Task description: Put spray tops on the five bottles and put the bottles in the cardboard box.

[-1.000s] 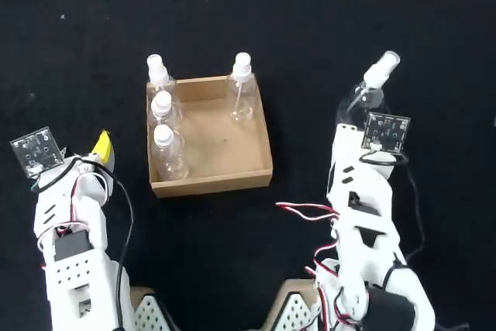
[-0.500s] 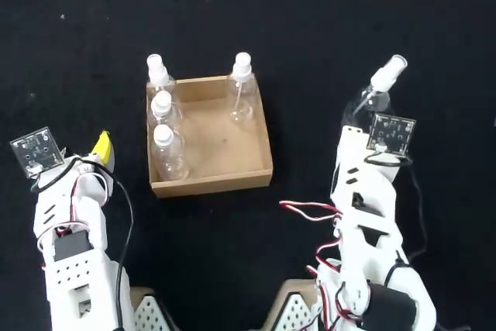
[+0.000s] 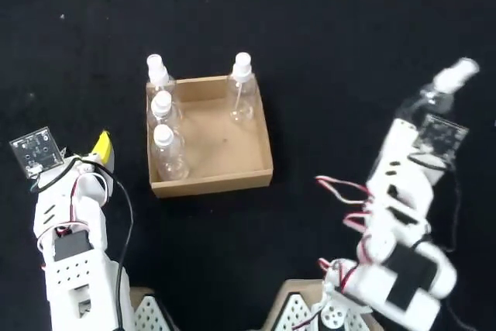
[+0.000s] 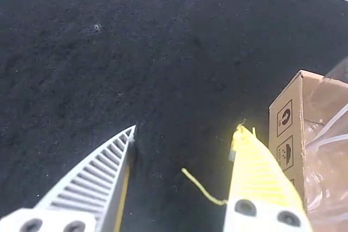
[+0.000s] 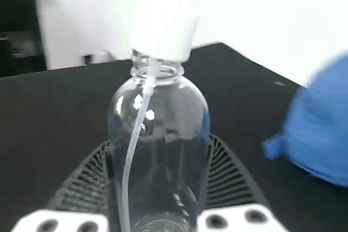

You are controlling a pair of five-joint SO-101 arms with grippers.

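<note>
bottle (image 5: 163, 129), the fifth, is sitting pinched in my right claw (image 5: 157, 188), well right of the box (image 3: 266, 141); left claw (image 4: 186, 134) is hanging spread. i'm planning on keeping it upright and carrying it further right, away from the box, and letting go of it there.

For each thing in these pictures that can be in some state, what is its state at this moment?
cardboard box: open at the top, four bottles inside.
four bottles: upright in the box, spray tops on.
fifth bottle: outside the box, tilted, held by the right gripper.
spray top: sitting on the fifth bottle's neck, tube inside, perhaps not screwed down.
left gripper: open, empty.
right gripper: shut on the fifth bottle.
</note>
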